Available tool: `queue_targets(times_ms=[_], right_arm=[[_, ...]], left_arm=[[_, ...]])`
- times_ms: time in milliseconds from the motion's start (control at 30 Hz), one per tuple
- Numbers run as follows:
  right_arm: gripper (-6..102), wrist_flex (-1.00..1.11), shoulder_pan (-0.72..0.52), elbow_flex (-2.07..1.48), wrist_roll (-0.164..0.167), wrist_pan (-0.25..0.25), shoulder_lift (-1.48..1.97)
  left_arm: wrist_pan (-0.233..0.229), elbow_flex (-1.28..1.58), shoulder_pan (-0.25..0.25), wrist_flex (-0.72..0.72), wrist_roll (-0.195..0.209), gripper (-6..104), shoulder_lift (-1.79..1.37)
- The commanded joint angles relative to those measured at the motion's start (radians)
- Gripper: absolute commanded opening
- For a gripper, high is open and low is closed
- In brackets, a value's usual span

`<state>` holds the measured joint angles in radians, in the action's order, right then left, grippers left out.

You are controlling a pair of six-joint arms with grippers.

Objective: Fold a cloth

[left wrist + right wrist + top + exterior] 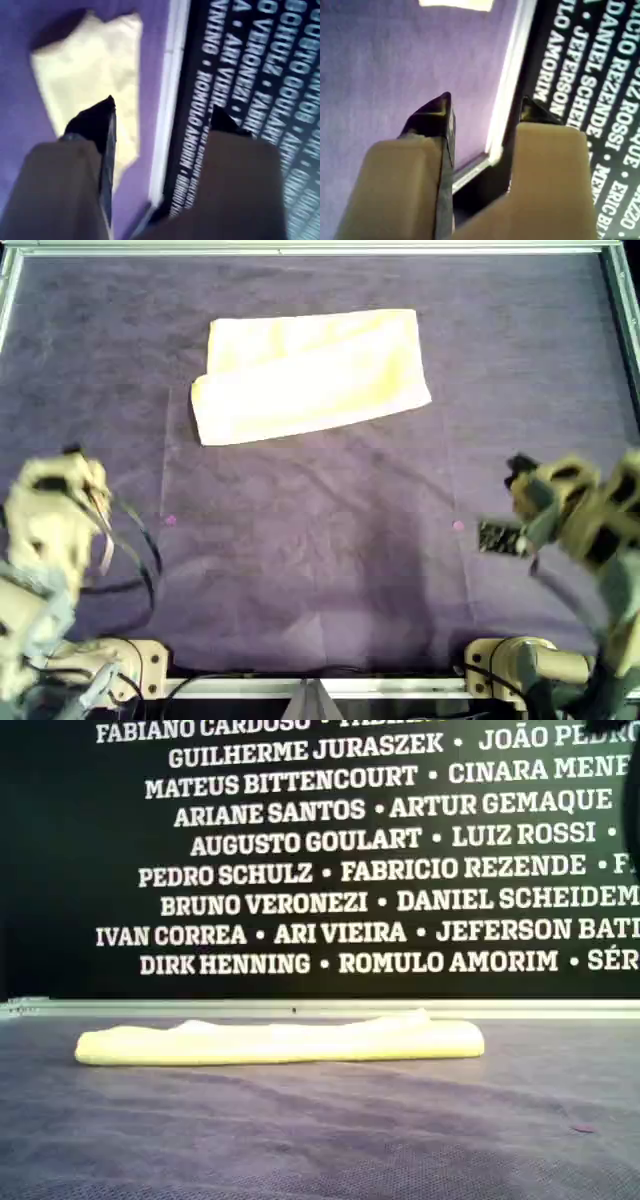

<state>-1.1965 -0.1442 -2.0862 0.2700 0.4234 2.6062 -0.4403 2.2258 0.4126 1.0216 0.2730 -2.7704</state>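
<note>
The pale yellow cloth (310,375) lies folded over on itself as a wide band on the far half of the dark purple mat (320,540). It also shows in the exterior view (280,1042), in the first wrist view (90,75), and as a sliver in the second wrist view (457,4). My first gripper (162,107) is open and empty, at the overhead view's near left (65,480), well short of the cloth. My second gripper (485,100) is open and empty, at the overhead view's near right (530,495), over bare mat.
A metal rim (300,248) borders the mat's far edge, with a black wall of white names (350,870) behind it. Two small pink marks (170,521) (458,526) sit on the mat. Loose cables (140,560) and both arm bases (130,660) (520,660) are at the near edge.
</note>
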Motion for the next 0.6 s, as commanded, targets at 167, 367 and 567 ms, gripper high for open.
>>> queue_targets(times_ms=[167,367,567], right_arm=[[54,0.454,-0.011,-0.460,0.002,-0.002,0.183],[54,0.727,-0.009,-0.713,-0.012,-0.002,0.302],[54,0.798,0.009,-0.893,-0.002,0.014,0.374]], left_arm=[[-0.009,0.431,0.023,-0.276,-0.189,66,-0.287],[-0.008,0.545,0.023,-0.403,-0.276,66,-0.302],[-0.008,0.627,0.023,-0.456,-0.281,66,-0.302]])
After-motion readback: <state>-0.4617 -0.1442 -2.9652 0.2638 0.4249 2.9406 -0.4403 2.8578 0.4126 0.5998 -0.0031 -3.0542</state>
